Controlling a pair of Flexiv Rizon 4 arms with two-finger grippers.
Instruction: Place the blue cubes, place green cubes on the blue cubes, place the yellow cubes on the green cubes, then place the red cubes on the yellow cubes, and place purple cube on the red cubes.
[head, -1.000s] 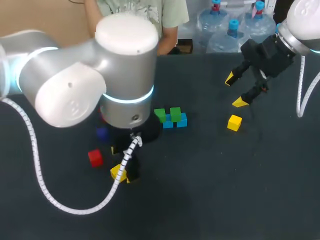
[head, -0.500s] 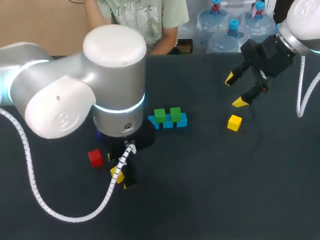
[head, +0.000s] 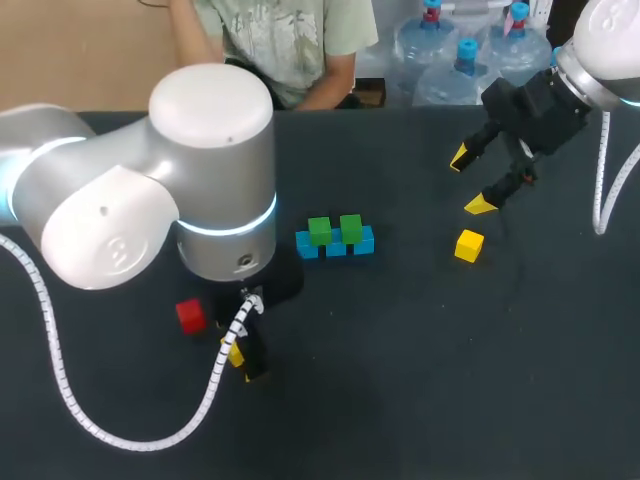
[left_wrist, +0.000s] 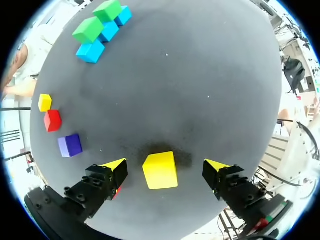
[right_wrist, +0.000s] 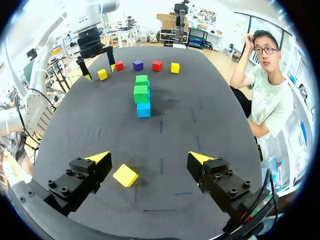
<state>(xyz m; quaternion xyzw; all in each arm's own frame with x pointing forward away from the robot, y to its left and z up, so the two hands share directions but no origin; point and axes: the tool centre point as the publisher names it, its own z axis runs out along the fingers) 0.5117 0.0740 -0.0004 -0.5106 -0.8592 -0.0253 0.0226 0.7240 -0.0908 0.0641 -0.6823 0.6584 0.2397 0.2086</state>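
The left arm's fingers (left_wrist: 114, 170) stand spread on either side of a yellow cube (left_wrist: 160, 170), with a gap showing on both sides, so nothing is pinched yet. In the overhead frame this spot sits lower left of centre, half hidden under the bulk of the left arm (head: 170, 190). The danger there is crowding. A red cube (head: 190, 316) lies just beside one finger, and a purple cube (left_wrist: 70, 145), a second red cube (left_wrist: 52, 120) and a small yellow cube (left_wrist: 45, 102) line up beyond it, so a careless close or a sideways drift may shove the neighbour out of place. The yellow cube also looks slightly turned against the fingers, and I judge it could twist as they meet it. At the centre of the overhead frame the blue cubes (head: 335, 245) form a row on the worktop (head: 420, 380) with the green cubes (head: 335, 229) perched on top. Those greens are small and loose, so a yellow cube set down off-centre, or a finger brushing them, may knock them off and undo the base. In the upper right, the right arm's fingers (right_wrist: 97, 161) hang spread above another yellow cube (right_wrist: 125, 175), which lies corner-on to them. A pinch across the corners could squirt it away.
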